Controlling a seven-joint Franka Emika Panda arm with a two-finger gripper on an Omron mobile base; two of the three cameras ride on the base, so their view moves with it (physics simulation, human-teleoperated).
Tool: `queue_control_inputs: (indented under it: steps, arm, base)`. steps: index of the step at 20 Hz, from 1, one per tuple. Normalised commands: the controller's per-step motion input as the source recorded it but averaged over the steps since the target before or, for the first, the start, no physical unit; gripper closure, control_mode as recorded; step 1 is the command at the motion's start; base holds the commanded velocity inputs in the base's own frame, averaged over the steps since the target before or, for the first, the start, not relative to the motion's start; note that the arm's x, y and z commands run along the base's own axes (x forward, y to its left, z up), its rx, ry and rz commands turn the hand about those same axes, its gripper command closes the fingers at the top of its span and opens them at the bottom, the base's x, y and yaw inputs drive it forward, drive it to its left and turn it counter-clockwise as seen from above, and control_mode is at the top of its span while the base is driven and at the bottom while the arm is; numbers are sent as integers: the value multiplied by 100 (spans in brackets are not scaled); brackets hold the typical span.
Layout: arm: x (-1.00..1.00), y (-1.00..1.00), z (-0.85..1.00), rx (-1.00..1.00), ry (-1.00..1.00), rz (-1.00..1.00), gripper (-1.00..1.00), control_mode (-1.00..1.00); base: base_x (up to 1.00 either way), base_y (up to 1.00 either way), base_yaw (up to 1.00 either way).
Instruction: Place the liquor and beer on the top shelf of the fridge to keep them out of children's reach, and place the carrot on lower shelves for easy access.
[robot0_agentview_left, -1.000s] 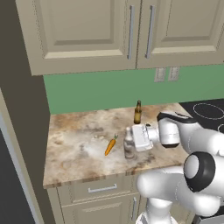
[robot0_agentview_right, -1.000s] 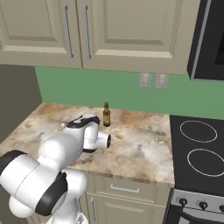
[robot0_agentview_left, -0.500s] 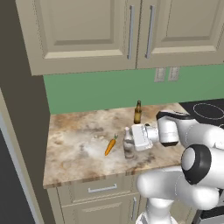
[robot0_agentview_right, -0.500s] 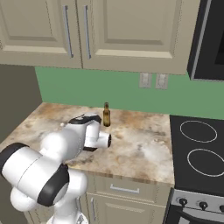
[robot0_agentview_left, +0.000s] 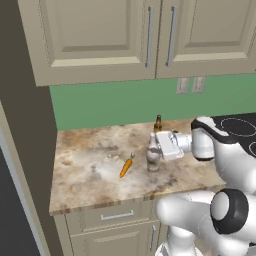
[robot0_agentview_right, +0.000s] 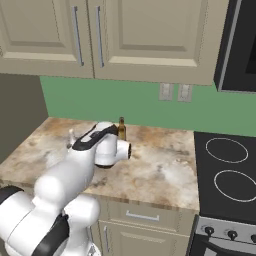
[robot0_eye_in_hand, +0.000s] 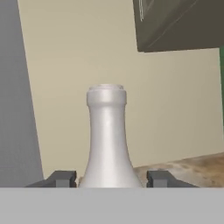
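Gripper (robot0_eye_in_hand: 112, 178) closed on the liquor (robot0_eye_in_hand: 107, 135) at the body, bottle upright just off the counter (robot0_agentview_left: 90, 175).

Hand view: both finger tips (robot0_eye_in_hand: 61, 178) sit at the bottom of the frame, one on each side of the pale bottle, whose neck rises through the centre. Left base view: the liquor stands at centre frame, against the white hand; the beer (robot0_agentview_left: 158, 123) stands just behind it toward the green wall, and the carrot (robot0_agentview_left: 125, 166) lies on the counter to its left, apart from both bottles. Step in hand, as judged: first pick, grasp made, lift already begun. Next move calls for continuing the straight vertical lift clear of the beer, then a carry toward the fridge (robot0_agentview_left: 15, 150), the dark wall along the left edge, for placement on its top shelf.
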Motion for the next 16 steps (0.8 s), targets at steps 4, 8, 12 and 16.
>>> queue_control_inputs:
  steps: [4, 8, 12, 16]
  arm:
    - [-44, 0, 100, 0, 4, -31, 100, -100]
    - [-67, 0, 98, -3, 3, -41, 100, -100]
    - [-77, 0, 80, -9, 1, -47, 100, -100]
    - [-62, 0, 77, -12, 10, -41, 100, -100]
  base:
    - [0, 0, 0]
    - [0, 0, 0]
    - [0, 0, 0]
    - [0, 0, 0]
